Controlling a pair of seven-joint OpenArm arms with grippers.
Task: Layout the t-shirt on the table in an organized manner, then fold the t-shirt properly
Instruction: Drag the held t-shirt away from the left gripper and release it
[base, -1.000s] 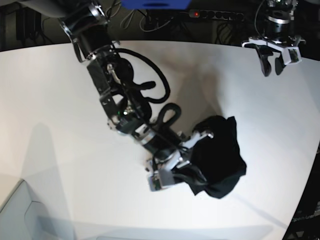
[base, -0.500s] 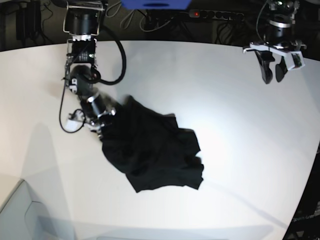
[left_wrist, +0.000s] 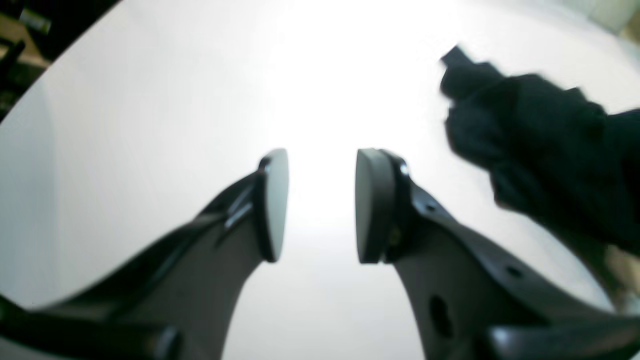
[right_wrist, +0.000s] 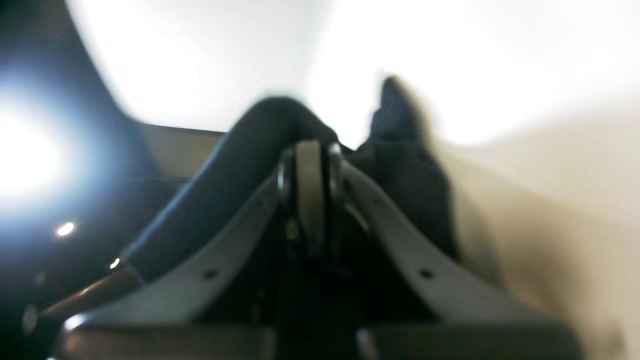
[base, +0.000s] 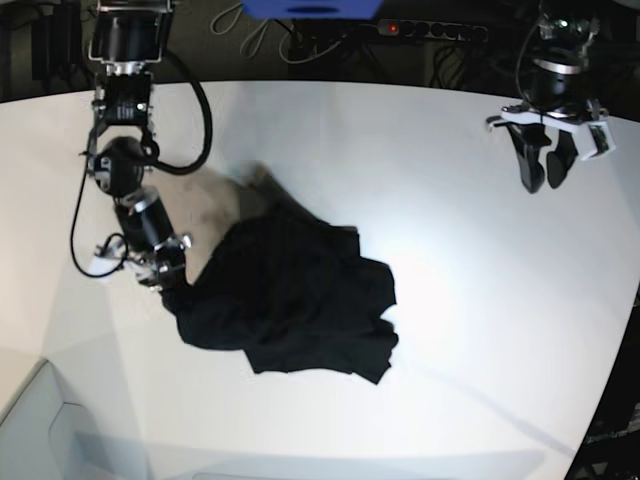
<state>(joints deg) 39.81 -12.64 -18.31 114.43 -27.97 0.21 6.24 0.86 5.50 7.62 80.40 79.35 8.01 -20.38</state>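
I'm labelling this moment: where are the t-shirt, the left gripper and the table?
t-shirt (base: 295, 300): base view, middle of the crumpled black cloth.
left gripper (left_wrist: 320, 205): left wrist view, midway between the parted jaws.
table (base: 450, 260): base view, bare white top.

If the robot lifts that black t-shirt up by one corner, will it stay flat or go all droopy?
Probably droopy. The t-shirt lies rumpled in soft folds on the table, so it looks floppy, not stiff. The right gripper, shut on its edge, seems to drag it easily, so it is likely light. It should not roll or break.

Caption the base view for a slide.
Right gripper pinches the crumpled black t-shirt on the white table; left gripper hovers open, away.
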